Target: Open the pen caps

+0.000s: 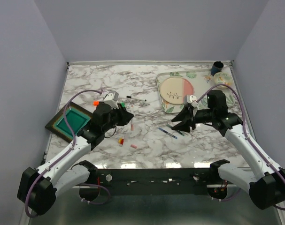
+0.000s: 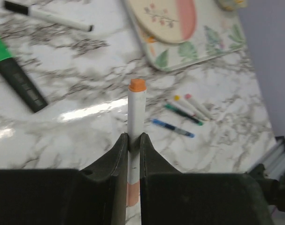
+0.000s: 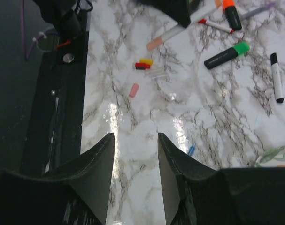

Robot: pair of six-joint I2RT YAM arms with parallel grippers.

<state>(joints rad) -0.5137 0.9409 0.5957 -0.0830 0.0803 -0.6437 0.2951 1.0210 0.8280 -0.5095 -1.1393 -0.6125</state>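
Observation:
My left gripper [image 2: 134, 137] is shut on a white pen [image 2: 135, 115], held above the table. The pen's orange cap [image 2: 137, 85] sits on its far end and its peach rear end [image 1: 132, 126] pokes out below the fingers. My right gripper [image 3: 135, 140] hangs open over bare marble with nothing between its fingers, to the right of the left gripper [image 1: 127, 116]. Loose pen caps lie between the arms: yellow [image 3: 146, 61], red [image 3: 141, 66] and pink [image 3: 134, 90]. A blue pen [image 2: 173, 127], a green pen [image 2: 182, 114] and two capped pens [image 2: 193, 106] lie near the right gripper [image 1: 181, 123].
A green-capped highlighter [image 2: 15, 75], an orange-capped one [image 3: 231, 14] and a white marker with a black cap [image 2: 48, 16] lie at the back left. A floral tray [image 1: 165, 107] holding a plate [image 1: 176, 90] sits at the back right, a cup [image 1: 217, 67] behind it. A teal-lined box [image 1: 71, 123] is at the left.

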